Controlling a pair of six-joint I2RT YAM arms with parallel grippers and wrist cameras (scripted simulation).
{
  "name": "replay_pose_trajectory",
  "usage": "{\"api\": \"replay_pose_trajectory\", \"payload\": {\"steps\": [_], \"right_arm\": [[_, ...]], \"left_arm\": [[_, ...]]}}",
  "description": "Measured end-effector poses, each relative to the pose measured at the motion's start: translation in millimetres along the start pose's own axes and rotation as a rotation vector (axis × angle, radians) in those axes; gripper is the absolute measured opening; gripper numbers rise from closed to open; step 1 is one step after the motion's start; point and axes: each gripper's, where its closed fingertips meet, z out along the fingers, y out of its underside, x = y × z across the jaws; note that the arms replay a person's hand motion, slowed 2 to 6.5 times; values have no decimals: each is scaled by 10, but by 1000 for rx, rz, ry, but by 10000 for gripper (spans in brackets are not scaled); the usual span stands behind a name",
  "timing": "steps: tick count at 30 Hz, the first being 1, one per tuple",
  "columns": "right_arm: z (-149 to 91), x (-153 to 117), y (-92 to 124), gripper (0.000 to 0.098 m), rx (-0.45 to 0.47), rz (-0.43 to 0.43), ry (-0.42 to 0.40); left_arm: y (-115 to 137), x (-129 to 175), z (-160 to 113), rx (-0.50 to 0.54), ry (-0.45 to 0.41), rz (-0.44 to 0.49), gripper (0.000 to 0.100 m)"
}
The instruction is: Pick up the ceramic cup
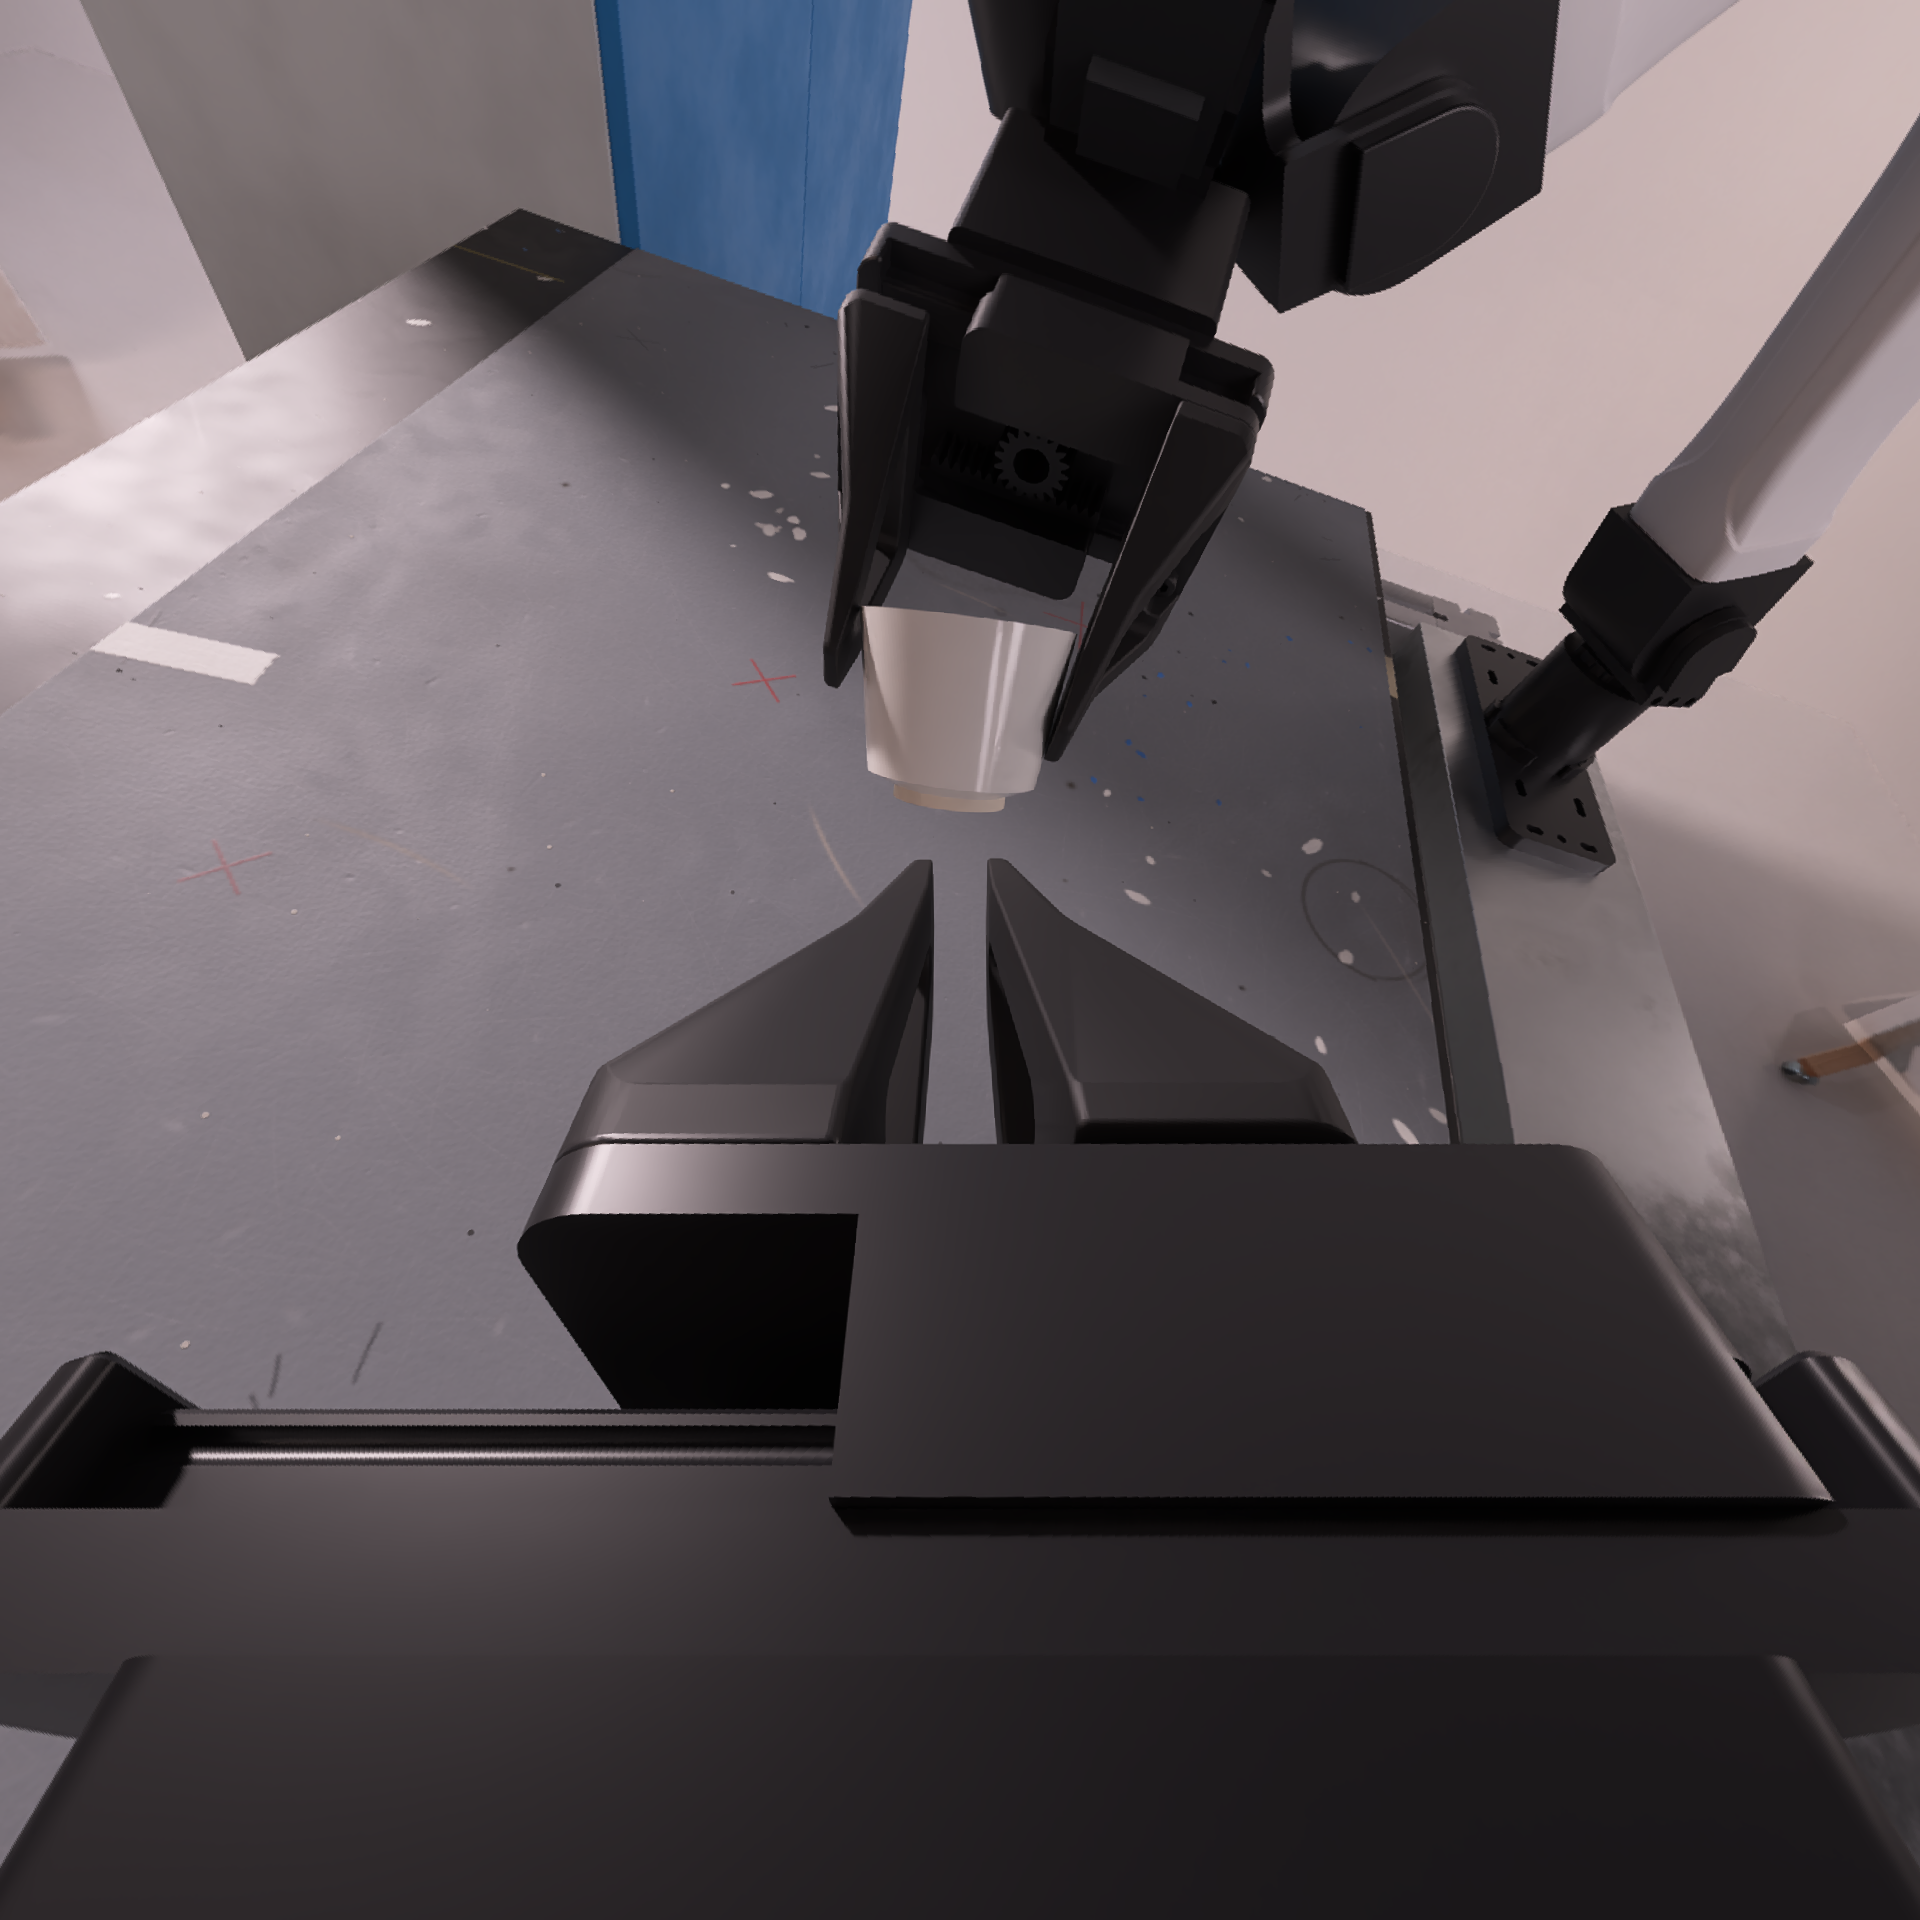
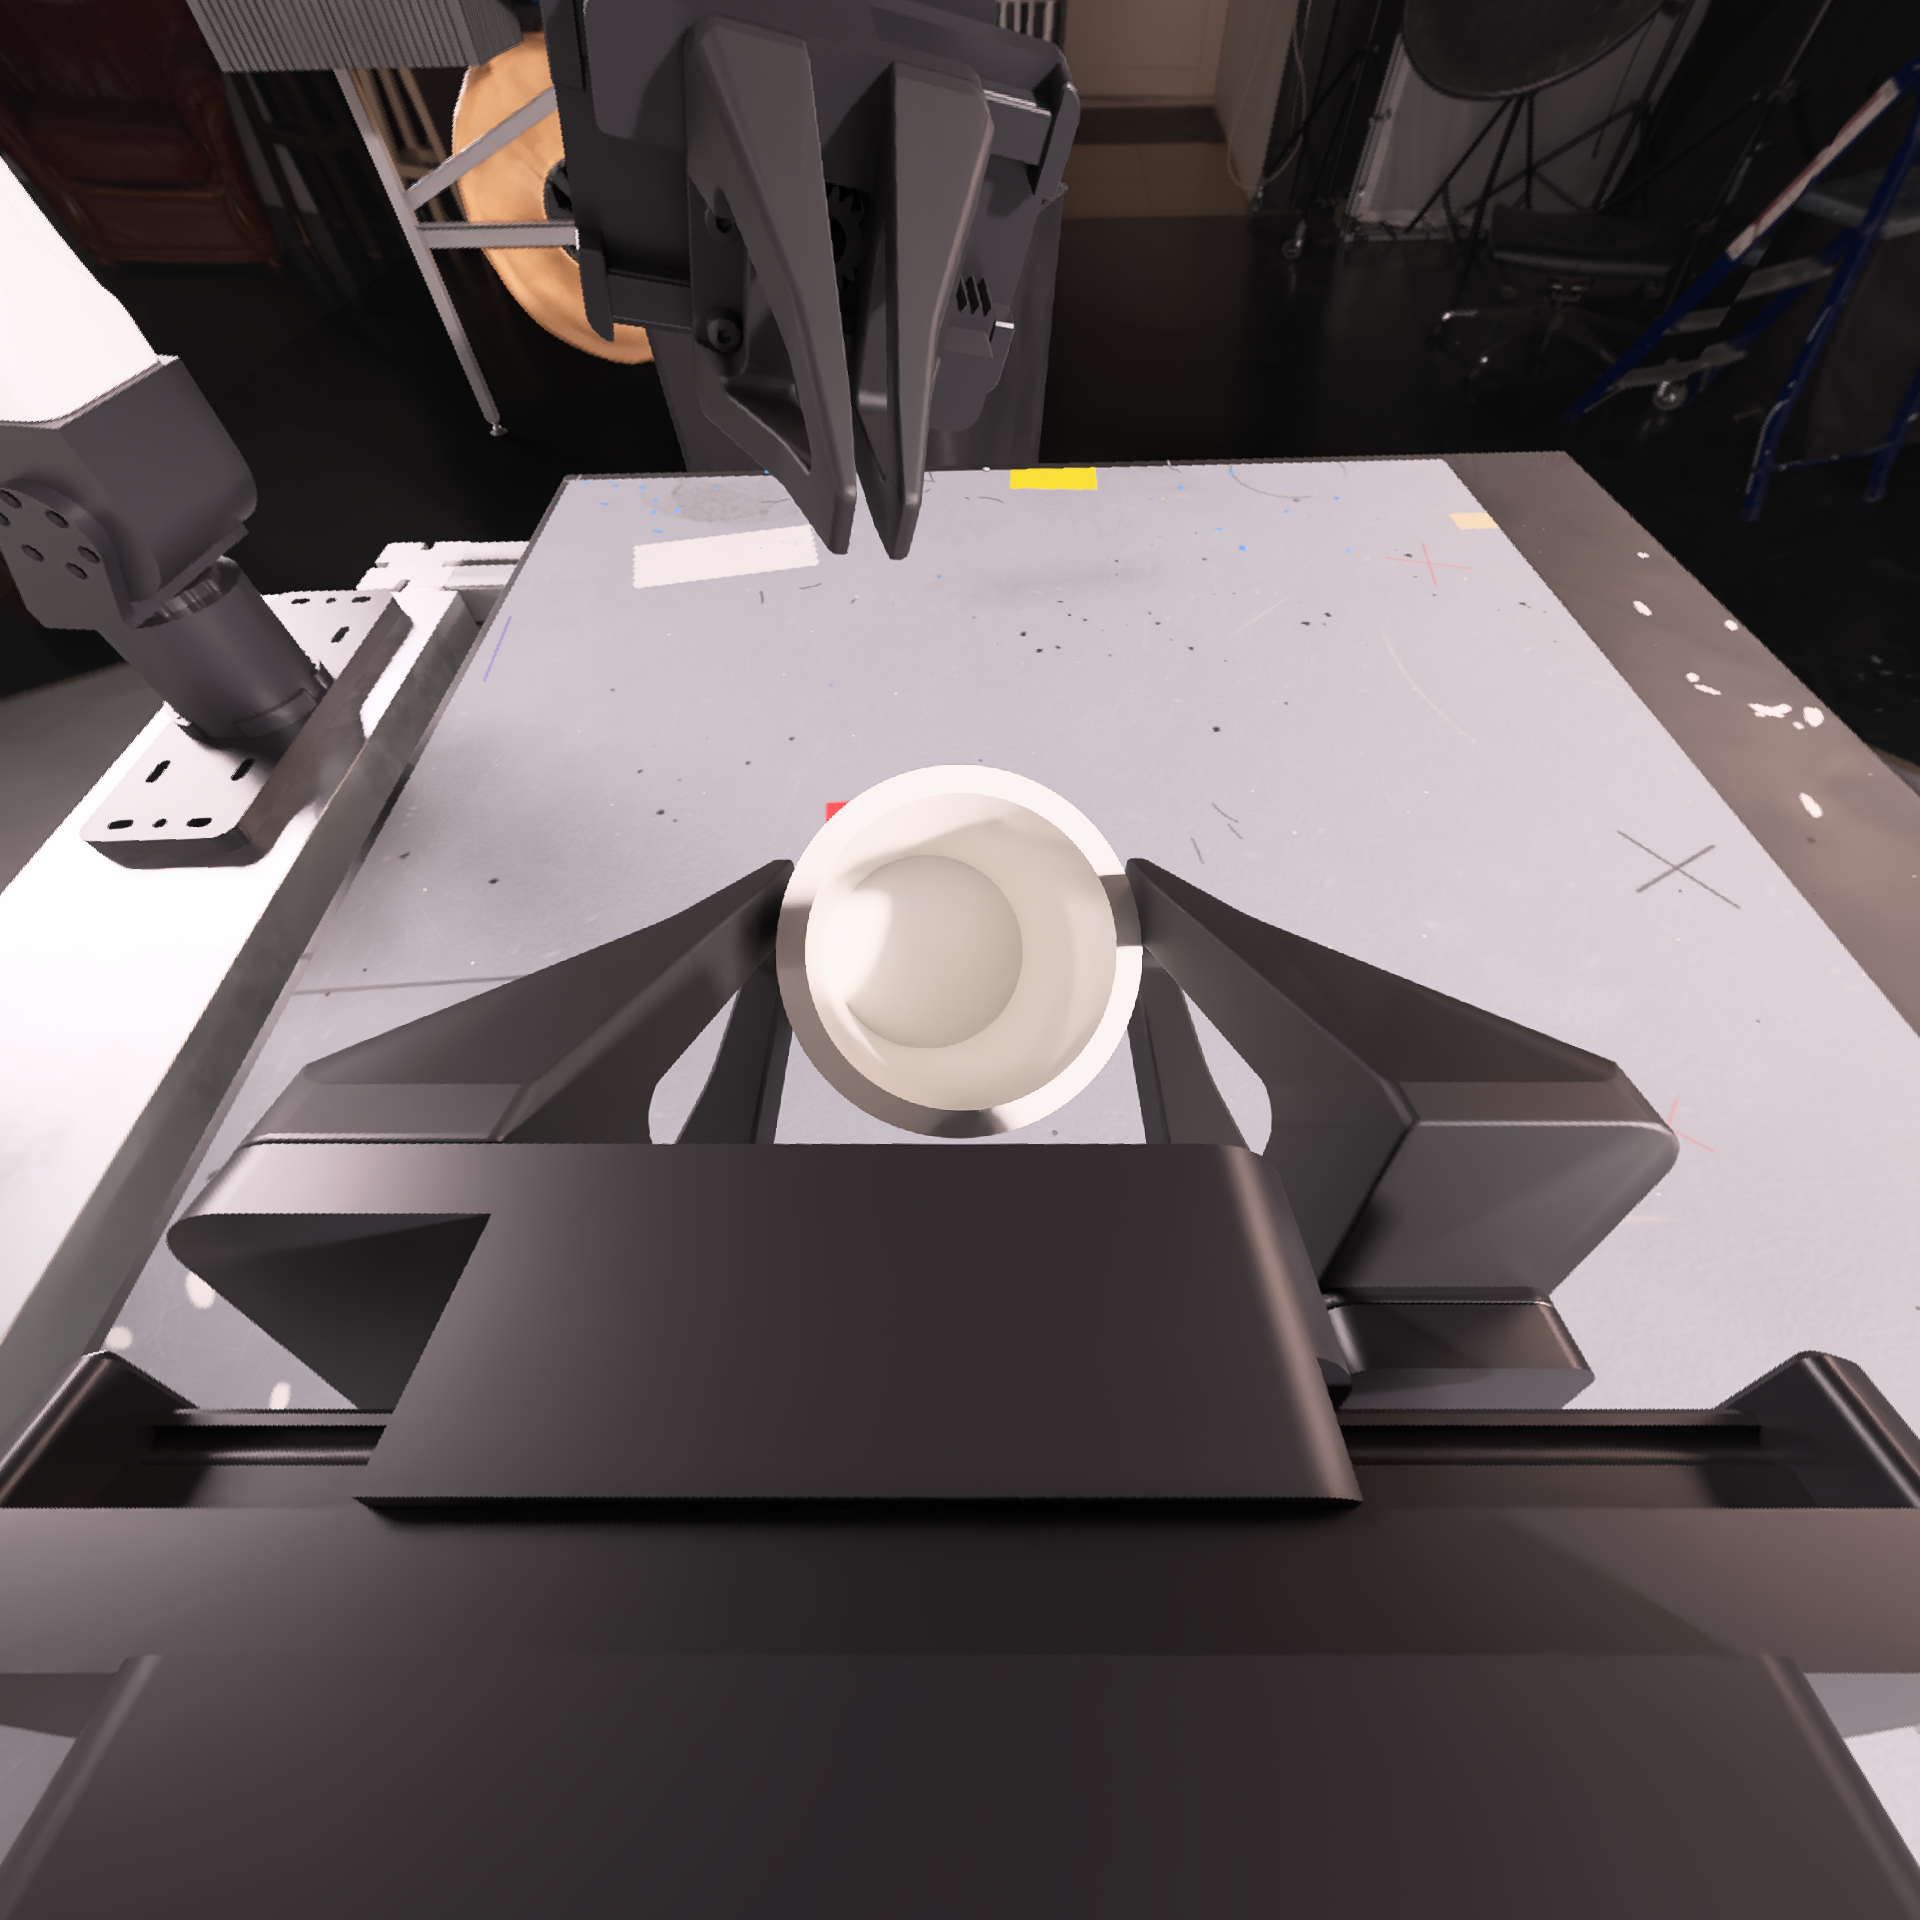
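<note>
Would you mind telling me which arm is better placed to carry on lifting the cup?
The right. Its hand already clasps the white cup from both sides, and the cup looks raised above the table. The left hand is shut, empty and short of the cup.

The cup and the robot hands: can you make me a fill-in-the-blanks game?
1. The ceramic cup is coloured ____.
2. The cup sits between the jaws of the ____ gripper.
3. The left gripper holds ____.
4. Inside, the cup is ____.

Missing words: white; right; nothing; empty
</note>
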Motion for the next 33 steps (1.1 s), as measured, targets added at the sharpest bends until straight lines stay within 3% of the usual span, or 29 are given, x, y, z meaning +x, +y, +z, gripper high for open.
{"api": "replay_pose_trajectory", "payload": {"steps": [33], "right_arm": [[62,4,-68,519,-88,-109,54]], "left_arm": [[12,-40,-34,-62,10,3,83]]}}
